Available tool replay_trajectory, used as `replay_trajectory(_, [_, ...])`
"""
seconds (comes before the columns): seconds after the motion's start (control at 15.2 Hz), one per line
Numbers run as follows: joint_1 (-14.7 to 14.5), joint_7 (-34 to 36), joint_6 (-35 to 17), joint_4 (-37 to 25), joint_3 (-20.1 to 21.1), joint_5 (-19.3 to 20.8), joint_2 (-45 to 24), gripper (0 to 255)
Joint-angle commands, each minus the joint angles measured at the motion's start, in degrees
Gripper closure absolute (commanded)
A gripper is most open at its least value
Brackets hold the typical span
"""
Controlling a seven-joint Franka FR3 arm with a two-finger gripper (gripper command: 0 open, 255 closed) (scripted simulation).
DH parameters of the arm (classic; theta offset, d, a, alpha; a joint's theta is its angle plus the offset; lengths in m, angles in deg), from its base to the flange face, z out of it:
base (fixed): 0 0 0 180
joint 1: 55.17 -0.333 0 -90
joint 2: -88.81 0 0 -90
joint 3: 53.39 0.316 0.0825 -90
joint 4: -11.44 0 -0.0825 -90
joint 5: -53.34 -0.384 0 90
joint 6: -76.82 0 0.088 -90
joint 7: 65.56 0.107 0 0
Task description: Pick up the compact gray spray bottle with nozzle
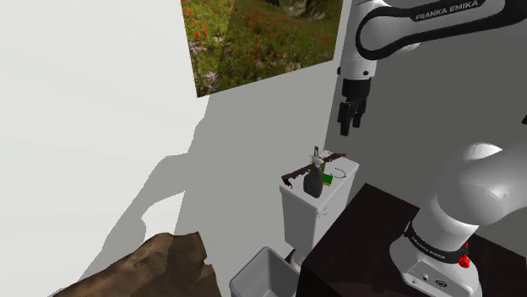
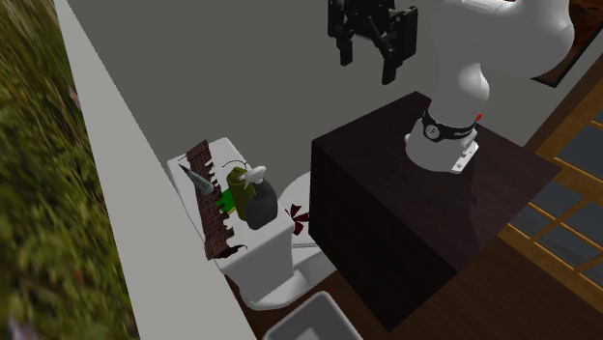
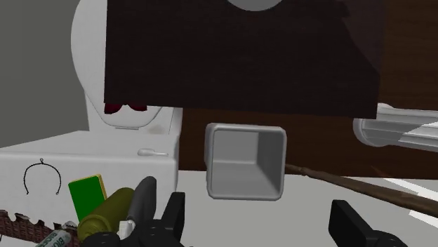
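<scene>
The compact dark grey spray bottle (image 1: 313, 182) stands upright on the lid of the white toilet tank (image 1: 297, 213), its pale nozzle on top. In the second exterior view the spray bottle (image 2: 259, 207) stands near the front edge of the toilet tank (image 2: 263, 259). My black gripper (image 1: 350, 126) hangs open well above the tank, up and to the shoulder view's right of the bottle, touching nothing. From the second exterior view the gripper (image 2: 367, 63) is high over the dark stand. In the wrist view the gripper (image 3: 261, 221) is empty, with the spray bottle (image 3: 144, 199) just outside one finger.
Beside the bottle on the tank lie an olive cylinder (image 3: 105, 215), a green box (image 3: 87, 197), a black wire loop (image 3: 40, 179) and a brown toothed strip (image 2: 207, 201). A grey bin (image 1: 266, 274) sits on the floor beside the toilet. The dark stand (image 2: 416, 193) adjoins the toilet.
</scene>
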State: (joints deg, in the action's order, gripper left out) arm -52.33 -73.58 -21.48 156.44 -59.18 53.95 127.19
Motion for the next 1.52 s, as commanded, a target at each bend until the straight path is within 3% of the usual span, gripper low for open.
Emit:
replay_trajectory(0.0, [0.4,-0.7,-4.5,1.0,-0.8,0.8,-3.1,0])
replay_trajectory(0.79, [2.4,-5.1,-28.5,-0.4,-5.7,2.7,-26.9,0])
replay_trajectory(1.45, [4.5,-10.6,-42.6,-10.6,-7.8,-1.4,-50.0,0])
